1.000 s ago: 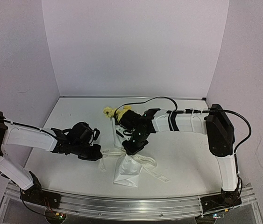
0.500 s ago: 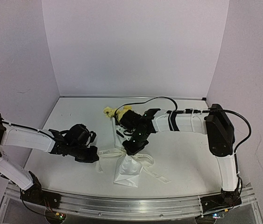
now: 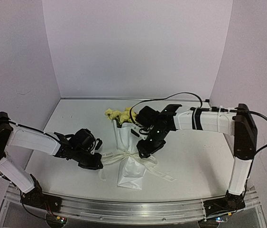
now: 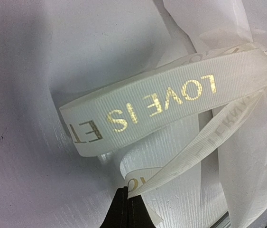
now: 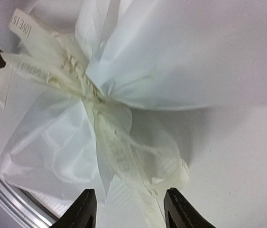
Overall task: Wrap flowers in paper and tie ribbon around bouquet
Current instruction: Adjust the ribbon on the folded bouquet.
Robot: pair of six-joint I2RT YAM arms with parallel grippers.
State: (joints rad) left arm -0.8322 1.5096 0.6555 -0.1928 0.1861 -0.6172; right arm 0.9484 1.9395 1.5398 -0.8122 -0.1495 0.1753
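Two arms meet over the bouquet [image 3: 129, 166] in the top view. It lies on the table [image 3: 195, 161], middle and toward the near edge, with the flowers [image 3: 116, 115] pointing at the back wall and the paper [image 3: 124, 137] pinched in at a waist. The ribbon [image 3: 119, 156] crosses that waist. One tail trails off to the right, and the other runs left into the left gripper [image 3: 94, 163]. The right gripper [image 3: 146, 151] hangs just over the knot.

From the left wrist we see the ribbon [image 4: 171, 102] up close, a ribbed cream strip with gold lettering, looped and slack. Its end goes down into the left gripper [image 4: 126, 209], whose jaws are closed on it.

From the right wrist, the right gripper [image 5: 131, 209] has its jaws parted. One of its fingers [image 5: 83, 209] stands on each side of a ribbon loop, and neither pinches it. The knot sits on bunched paper [image 5: 185, 57].

We judge the whole bundle to be light and soft. The paper looks thin enough to crush or tear, and the ribbon is limp, so a hard tug would probably slide the bouquet or loosen the knot. We would take hold of the ribbon tails, or of the gathered waist, and never the blooms.
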